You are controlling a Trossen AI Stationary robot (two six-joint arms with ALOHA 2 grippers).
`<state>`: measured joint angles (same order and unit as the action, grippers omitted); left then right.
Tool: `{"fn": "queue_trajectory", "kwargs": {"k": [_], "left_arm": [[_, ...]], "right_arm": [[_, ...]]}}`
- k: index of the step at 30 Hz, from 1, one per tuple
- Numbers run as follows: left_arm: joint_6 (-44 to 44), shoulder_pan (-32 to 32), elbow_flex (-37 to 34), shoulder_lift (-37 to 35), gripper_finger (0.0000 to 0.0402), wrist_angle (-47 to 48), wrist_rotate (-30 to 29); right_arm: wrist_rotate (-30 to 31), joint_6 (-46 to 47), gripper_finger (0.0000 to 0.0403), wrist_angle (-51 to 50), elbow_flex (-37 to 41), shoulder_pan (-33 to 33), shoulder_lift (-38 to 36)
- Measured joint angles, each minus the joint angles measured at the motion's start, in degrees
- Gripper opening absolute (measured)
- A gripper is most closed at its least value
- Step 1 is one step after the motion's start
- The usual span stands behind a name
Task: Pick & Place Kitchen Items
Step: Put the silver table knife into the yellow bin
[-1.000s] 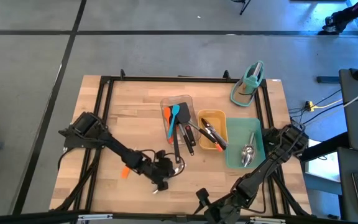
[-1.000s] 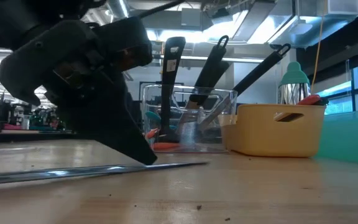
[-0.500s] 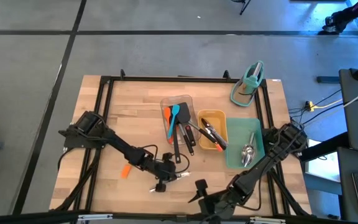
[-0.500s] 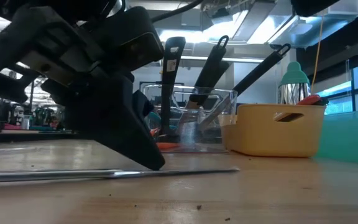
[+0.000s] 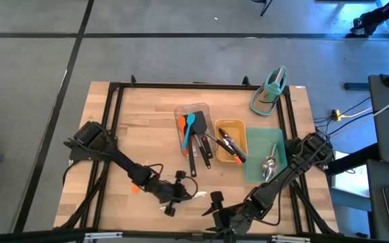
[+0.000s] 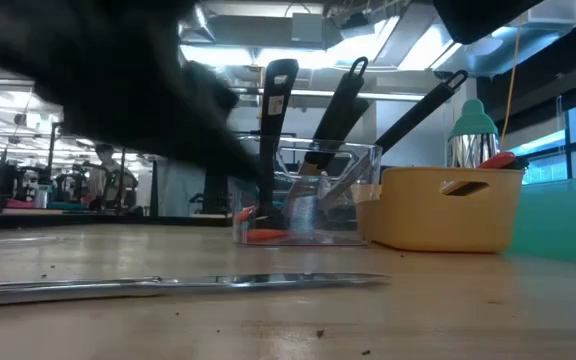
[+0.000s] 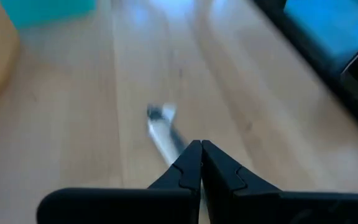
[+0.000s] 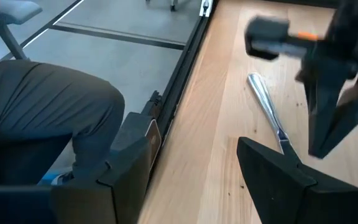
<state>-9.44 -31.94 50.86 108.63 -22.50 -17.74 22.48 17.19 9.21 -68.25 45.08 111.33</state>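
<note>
A long steel utensil (image 6: 218, 283) lies flat on the table near its front edge; it also shows in the right wrist view (image 8: 265, 102) and the high view (image 5: 196, 196). My left gripper (image 5: 181, 196) is shut and hangs just above and beside the utensil (image 7: 161, 127), clear of it in the low view. My right gripper (image 5: 212, 206) stands open close to the utensil's right end, with nothing between its fingers (image 8: 194, 146). More utensils stand and lie in the clear tray (image 5: 193, 121), the yellow tray (image 5: 229, 140) and the teal tray (image 5: 265, 162).
A teal stand (image 5: 270, 91) sits at the far right corner. A small orange piece (image 5: 135, 187) lies by the left arm. A seated person's legs (image 8: 42, 112) show just past the table's near edge. Bare wood spreads over the table's left half.
My left gripper, shut throughout, first nudged the steel utensil a little toward the table's right, then rose off the table and rolled at the wrist. The utensil stays flat. My right gripper has drifted toward the utensil, still open.
</note>
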Motion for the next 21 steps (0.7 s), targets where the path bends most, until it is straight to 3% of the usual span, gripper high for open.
{"fn": "queue_trajectory", "kwargs": {"k": [6, 9, 12, 15, 19, 21], "left_arm": [[3.0, -2.2, 0.2, -3.7, 0.0003, -8.7, -0.2], [-0.1, -3.5, 0.2, -4.3, 0.0006, -10.4, 4.4], [-6.5, -6.1, 0.2, -4.0, 0.0015, -9.1, 5.2], [-13.3, -9.2, 0.2, -3.6, 0.0034, -5.5, 0.8], [-19.9, -13.6, 0.2, -3.6, 0.0062, 0.1, -13.2], [-22.2, -15.1, 0.3, -2.7, 0.007, 1.9, -15.2]], "right_arm": [[0.0, 0.0, 0.024, 0.0, 0.0, -0.1, 0.0], [0.0, 0.0, 0.024, 0.0, 0.0, -0.1, 0.0], [0.0, 1.0, 0.024, 0.9, 0.0, -0.1, 0.0], [0.0, 1.9, 0.024, 2.9, 0.0, -0.1, 0.0], [0.0, 1.8, 0.024, 3.5, 0.0, -0.2, 0.0], [-0.1, 1.9, 0.024, 3.5, 0.0, -0.4, 0.0]]}}
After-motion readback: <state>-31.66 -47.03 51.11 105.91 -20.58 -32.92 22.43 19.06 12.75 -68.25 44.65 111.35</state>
